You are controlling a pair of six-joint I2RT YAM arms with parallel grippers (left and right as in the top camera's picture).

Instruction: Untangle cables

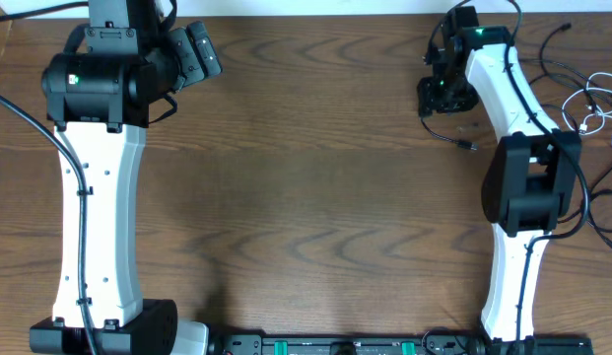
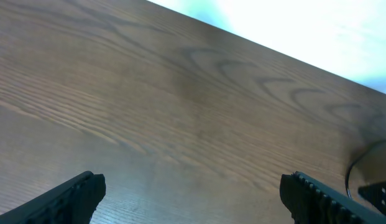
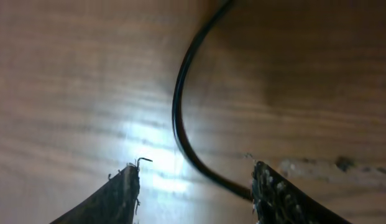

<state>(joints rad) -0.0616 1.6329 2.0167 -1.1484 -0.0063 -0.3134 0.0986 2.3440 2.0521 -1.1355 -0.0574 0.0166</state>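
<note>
1. Cables lie on the right half of the dark brown wood-grain table. One thin black cord runs right under the right claw. A loose tangle of thin black cords and a shorter white one sits well off to that claw's outer side, near the table edge.
2. The right arm, white with black joints, rises from the near edge and bends at a bulky black elbow. It then angles inward to the far side, its claw pointing down at the wood.
3. The right claw's jaws stand partway apart. In the wrist view the black cord sweeps down between the two dark fingers and curves over to meet the inner edge of the other finger. It is not pinched, and there is bare wood on both sides of it.
4. From above, this cord trails out from beneath the claw toward the near side and ends in a small end plug just beside the arm.
5. The left arm stretches almost straight away from its base to a black joint showing a small green light. The left claw is turned inward at the far edge.
6. The left claw gapes wide, its ridged black fingers far apart over plain wood, with nothing between them and no cord near.
</note>
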